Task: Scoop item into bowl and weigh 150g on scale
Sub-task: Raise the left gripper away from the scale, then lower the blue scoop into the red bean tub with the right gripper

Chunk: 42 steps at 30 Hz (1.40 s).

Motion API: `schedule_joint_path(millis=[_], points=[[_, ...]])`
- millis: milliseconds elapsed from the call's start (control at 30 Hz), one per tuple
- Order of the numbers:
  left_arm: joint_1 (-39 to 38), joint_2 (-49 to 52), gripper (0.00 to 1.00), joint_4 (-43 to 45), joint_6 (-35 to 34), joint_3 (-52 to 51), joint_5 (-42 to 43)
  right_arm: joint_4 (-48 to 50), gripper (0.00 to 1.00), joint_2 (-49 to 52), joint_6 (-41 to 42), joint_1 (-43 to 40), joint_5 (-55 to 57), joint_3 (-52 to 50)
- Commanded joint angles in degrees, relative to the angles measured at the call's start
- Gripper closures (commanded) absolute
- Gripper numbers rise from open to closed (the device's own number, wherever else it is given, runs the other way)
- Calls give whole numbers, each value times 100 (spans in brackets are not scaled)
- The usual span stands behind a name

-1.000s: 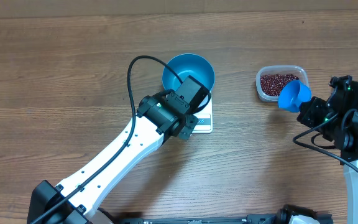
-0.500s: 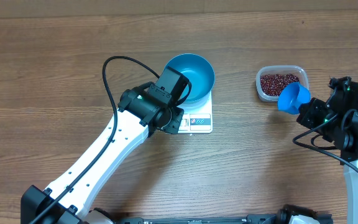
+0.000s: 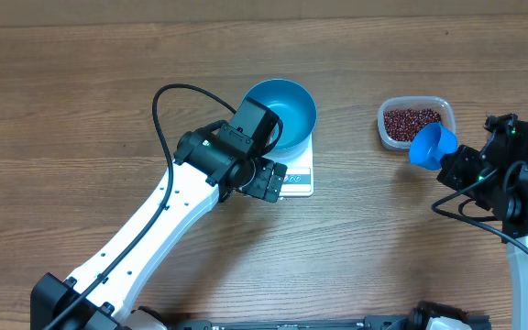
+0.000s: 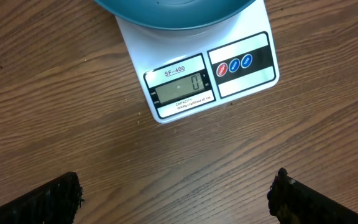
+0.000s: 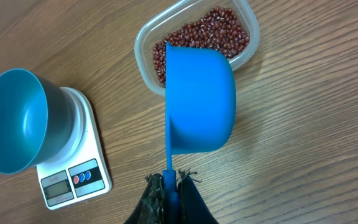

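Overhead, 12 o'clock at far table (image 3: 81,92) edge. You find bowl (image 3: 280,112) on scale (image 3: 301,180), display strip poking out at bowl's 6 o'clock. Tub (image 3: 414,100) well apart at bowl's 3 o'clock, beans (image 3: 406,120) in it. Scoop (image 3: 434,143) over tub's 5 o'clock corner, handle running 5 o'clock into right gripper (image 5: 171,180). Left gripper (image 3: 271,181) at scale's 8 o'clock, beside display.

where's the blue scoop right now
In the overhead view the blue scoop is at the right side of the table, its handle pinched by the fingers of the right gripper, at the near corner of the clear tub of beans.
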Motion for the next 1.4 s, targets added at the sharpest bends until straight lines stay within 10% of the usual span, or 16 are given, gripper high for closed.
schedule_joint_path(millis=[0,700,1033,1367], points=[[24,-140,1,22,-15,33,66,20,96,-11,-28,-22,-7,164],[24,-140,1,22,-15,33,66,-964,96,267,-522,-9,72,2686],[24,-140,0,22,-15,33,66,-2328,96,2463,-673,1606,2334,5270],[24,-140,0,24,-15,33,66,-3130,96,4752,-304,2594,4308,5582]])
